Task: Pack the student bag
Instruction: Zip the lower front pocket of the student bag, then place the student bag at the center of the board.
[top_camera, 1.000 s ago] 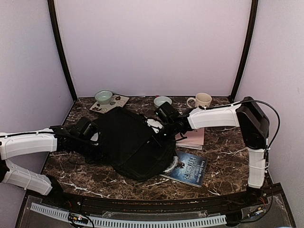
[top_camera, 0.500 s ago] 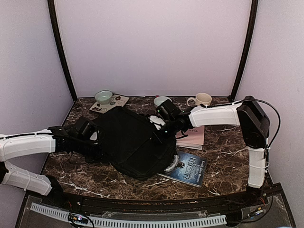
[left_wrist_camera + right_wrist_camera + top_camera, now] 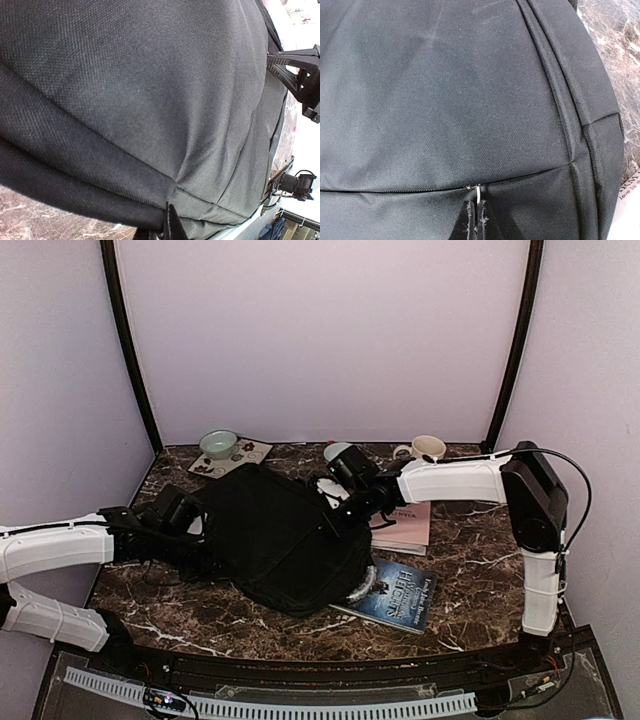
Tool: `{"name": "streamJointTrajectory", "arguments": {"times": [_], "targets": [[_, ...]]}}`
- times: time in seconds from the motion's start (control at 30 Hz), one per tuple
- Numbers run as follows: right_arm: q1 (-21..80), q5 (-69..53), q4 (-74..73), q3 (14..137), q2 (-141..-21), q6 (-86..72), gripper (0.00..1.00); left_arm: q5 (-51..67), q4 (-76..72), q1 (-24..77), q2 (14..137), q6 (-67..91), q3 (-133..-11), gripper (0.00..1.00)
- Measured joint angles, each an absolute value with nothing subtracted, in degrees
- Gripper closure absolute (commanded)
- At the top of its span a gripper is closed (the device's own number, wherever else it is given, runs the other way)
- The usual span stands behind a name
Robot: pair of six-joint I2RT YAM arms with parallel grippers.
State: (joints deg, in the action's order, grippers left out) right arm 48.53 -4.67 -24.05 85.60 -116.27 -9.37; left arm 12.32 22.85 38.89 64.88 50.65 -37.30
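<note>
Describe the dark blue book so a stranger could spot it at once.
Start at the big black student bag in the middle of the marble table. At its near right edge lies a dark blue book. Unlike the pale pink book just behind, its cover is dark with white lettering.

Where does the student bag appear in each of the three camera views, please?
Top external: the student bag lies mid-table, between both arms.
Left wrist: the bag fills nearly the whole picture.
Right wrist: the bag fills most of the picture.
Shared landmark: the marble table.
</note>
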Motion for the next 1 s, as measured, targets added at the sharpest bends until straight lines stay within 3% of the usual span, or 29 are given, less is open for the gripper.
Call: {"name": "streamJointTrajectory", "arguments": {"times": [0.17, 0.5, 0.8, 0.87, 0.93, 1.0], "targets": [[48.51, -6.26, -24.95, 86.59, -116.25, -10.02, 1.00, 9.41, 25.10, 38.89, 64.66, 51.31, -37.71, 1.00], [52.47, -9.28, -27.16, 92.23, -116.55, -10.33, 1.00, -2.76, 43.68, 38.94, 61.98, 55.48, -43.72, 1.00], [56.80, -10.76, -27.07, 100.95, -124.46, -13.45, 1.00, -8.64, 55.57, 38.74, 58.17, 61.67, -43.83, 0.96], [57.47, -11.75, -27.03, 102.56, -126.21, -14.09, 0.98, -9.65, 58.06, 38.74, 57.71, 63.59, -43.83, 0.93], [58.17, -12.32, -27.14, 104.31, -127.50, -14.52, 0.89, -10.52, 60.27, 38.74, 56.71, 65.28, -43.83, 0.88], [58.54, -12.40, -27.97, 106.34, -128.40, -15.25, 0.79, -11.44, 61.80, 38.72, 55.05, 66.65, -43.83, 0.72]]}}
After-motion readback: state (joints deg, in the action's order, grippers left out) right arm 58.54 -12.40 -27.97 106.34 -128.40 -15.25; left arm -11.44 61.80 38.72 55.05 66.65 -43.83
